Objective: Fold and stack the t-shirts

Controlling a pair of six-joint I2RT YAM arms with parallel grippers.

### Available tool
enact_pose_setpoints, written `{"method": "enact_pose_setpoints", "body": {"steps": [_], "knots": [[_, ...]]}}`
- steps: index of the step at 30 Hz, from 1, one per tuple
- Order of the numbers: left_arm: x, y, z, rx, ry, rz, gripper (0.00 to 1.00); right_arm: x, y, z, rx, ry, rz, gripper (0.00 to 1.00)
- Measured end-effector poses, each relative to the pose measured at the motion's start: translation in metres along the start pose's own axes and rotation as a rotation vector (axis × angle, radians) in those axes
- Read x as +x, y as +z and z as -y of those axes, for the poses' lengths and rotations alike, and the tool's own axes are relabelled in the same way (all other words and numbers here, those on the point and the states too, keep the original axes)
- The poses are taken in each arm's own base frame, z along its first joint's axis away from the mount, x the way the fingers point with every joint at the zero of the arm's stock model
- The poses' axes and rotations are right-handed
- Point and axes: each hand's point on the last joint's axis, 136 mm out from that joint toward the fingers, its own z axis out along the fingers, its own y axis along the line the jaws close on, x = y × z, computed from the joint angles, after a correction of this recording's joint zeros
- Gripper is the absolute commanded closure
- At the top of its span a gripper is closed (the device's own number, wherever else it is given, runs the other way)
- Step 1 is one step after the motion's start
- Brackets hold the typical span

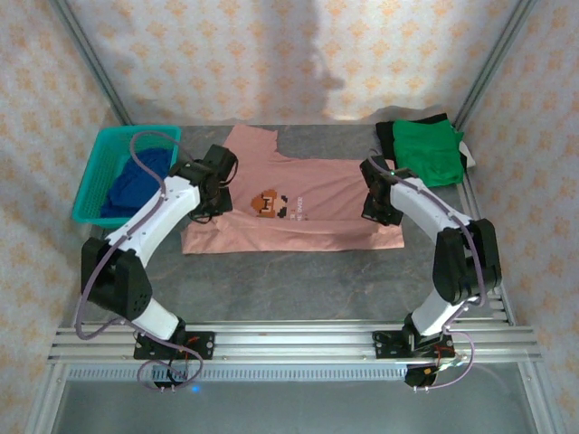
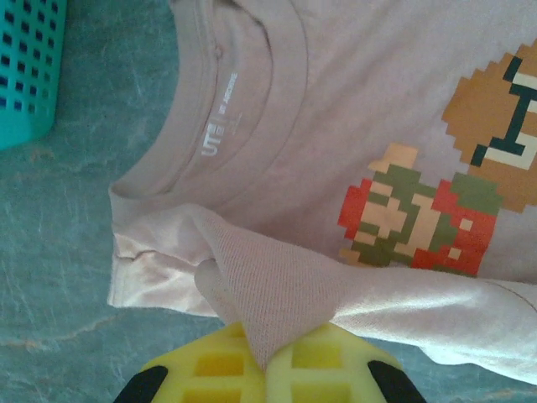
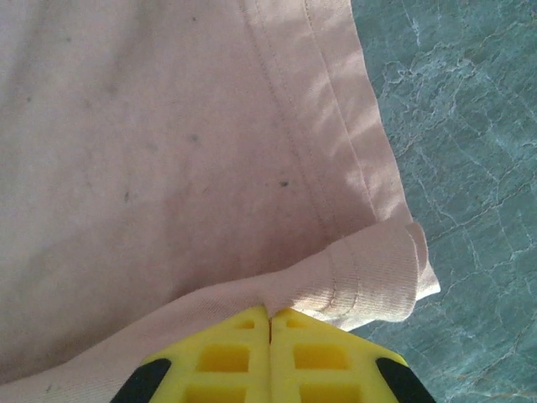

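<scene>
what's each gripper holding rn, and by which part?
Both are shut on the pink t-shirt. The left gripper pinches a fold of fabric beside the collar. The right gripper pinches the stitched hem near its corner.

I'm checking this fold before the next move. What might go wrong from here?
The left gripper pinches just a narrow peak of the pink t-shirt beside the collar; the cloth may slip out. The right gripper grips the hem corner close to its edge, so that side might drop and skew the fold.
</scene>
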Motion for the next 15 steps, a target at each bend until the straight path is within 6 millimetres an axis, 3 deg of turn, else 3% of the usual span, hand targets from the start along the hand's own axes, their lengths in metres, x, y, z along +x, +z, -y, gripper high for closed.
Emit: {"method": "enact_pose_setpoints", "body": {"steps": [9, 10, 12, 15], "knots": [[-0.038, 0.028, 0.029, -0.015, 0.080, -0.021, 1.00, -0.001, 0.026, 0.004, 0.081, -0.010, -0.039, 0.88], [-0.041, 0.034, 0.032, -0.019, 0.088, -0.028, 0.94, -0.002, 0.028, 0.004, 0.089, -0.013, -0.041, 0.86], [-0.044, 0.043, 0.036, -0.028, 0.100, -0.043, 0.70, -0.005, 0.030, 0.004, 0.102, -0.018, -0.039, 0.81], [-0.051, 0.058, 0.038, -0.045, 0.113, -0.062, 0.49, -0.015, 0.029, 0.003, 0.120, -0.024, -0.024, 0.67]]}}
